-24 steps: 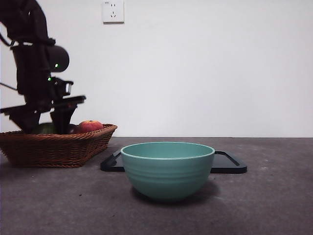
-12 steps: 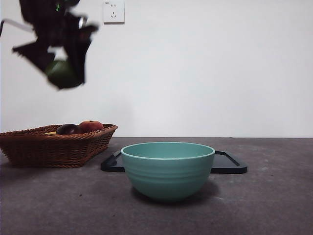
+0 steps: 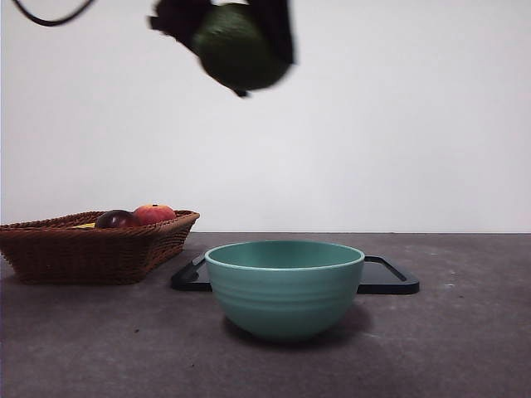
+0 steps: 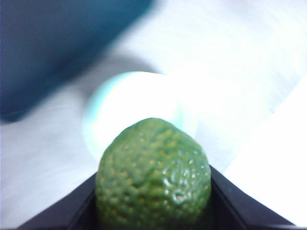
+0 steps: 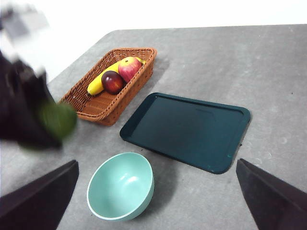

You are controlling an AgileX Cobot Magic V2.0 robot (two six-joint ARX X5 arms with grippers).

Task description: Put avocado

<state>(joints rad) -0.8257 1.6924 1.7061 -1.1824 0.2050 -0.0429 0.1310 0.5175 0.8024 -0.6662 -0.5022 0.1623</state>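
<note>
Avocado sits pinched at its widest girth between my left gripper's jaws, high above the teal bowl below me; it looks firm, pebbly and grippy, moderately heavy, so a gentle squeeze should hold.

The avocado is a rounded fruit with dull, dark green skin covered in small bumps. It is held between the two jaws of the left gripper, high in the air above the bowl, a little toward the side of its rim nearest the basket.
</note>
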